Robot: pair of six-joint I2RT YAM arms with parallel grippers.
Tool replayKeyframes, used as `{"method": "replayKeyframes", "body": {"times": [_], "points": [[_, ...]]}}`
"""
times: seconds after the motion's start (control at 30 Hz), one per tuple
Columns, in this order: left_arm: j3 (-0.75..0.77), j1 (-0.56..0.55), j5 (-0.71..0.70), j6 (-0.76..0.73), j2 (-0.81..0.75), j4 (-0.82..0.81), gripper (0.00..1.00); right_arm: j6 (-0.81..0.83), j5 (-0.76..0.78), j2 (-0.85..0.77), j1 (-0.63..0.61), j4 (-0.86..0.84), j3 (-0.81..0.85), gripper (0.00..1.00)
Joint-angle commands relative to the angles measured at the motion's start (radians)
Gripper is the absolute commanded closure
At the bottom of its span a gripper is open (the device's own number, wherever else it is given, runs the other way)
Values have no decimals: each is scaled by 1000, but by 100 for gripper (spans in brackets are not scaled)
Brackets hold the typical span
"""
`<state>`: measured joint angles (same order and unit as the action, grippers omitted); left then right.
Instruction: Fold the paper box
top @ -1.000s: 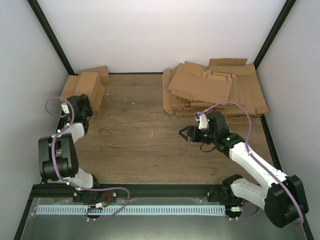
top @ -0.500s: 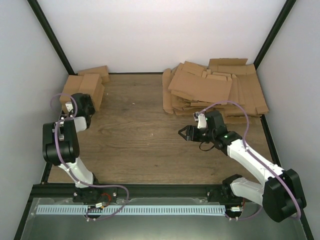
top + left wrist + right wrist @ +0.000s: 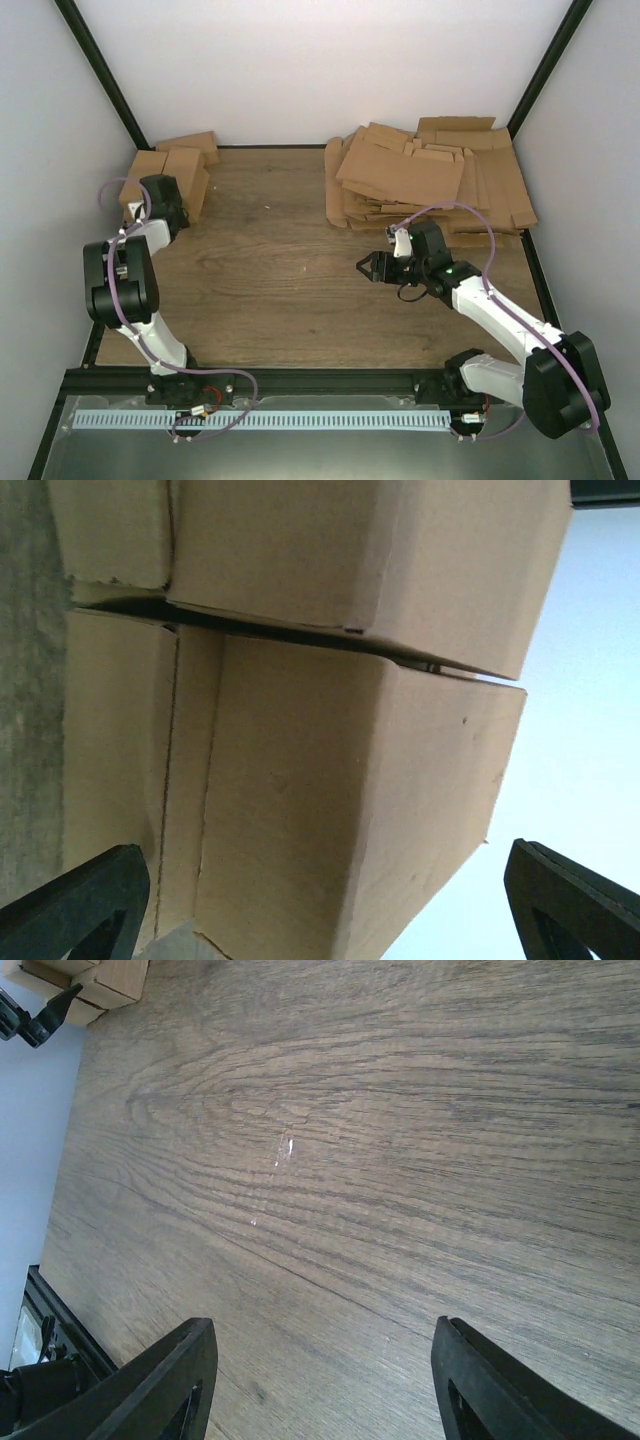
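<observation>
My left gripper (image 3: 163,192), jaws wide apart and holding nothing, faces the folded boxes (image 3: 330,810) stacked just ahead of it. My right gripper (image 3: 368,267), also spread and empty, hovers over bare worktop (image 3: 270,250), with the pile of flat cardboard (image 3: 420,175) near on its far side. I judge some boxes finished and the next one not yet begun.

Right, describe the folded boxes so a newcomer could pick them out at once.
On the wooden table, go to the far left corner by the left wall. The folded boxes sit there, just beyond the tip of the left arm. Unlike the sprawling pile of flat cardboard at the far right, they are closed, blocky and packed tight together.
</observation>
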<state>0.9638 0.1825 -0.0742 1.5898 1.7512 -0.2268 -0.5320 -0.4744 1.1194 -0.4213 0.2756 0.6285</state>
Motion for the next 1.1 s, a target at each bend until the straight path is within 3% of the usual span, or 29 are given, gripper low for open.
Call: {"method": "replayKeyframes", "body": {"times": [0.0,0.3,0.6,0.67,0.8,0.87,1.07], "points": [[106,-3,-37,-2,-27,301,0,0,-7,-8,3,-24,48,39],[70,-5,-101,-54,-196,467,0,-1,-2,-43,4,-3,43,39],[101,-7,127,-472,-328,564,0,122,20,-37,4,28,124,34],[70,-8,217,-565,-366,537,0,134,52,-53,3,21,134,28],[-45,-10,499,-707,-449,388,0,135,157,-102,4,-4,129,4],[-108,-26,605,-753,-485,299,0,137,211,-145,4,-59,91,0],[-218,-158,524,-974,-605,320,0,164,332,-341,4,-319,-134,0]]}}
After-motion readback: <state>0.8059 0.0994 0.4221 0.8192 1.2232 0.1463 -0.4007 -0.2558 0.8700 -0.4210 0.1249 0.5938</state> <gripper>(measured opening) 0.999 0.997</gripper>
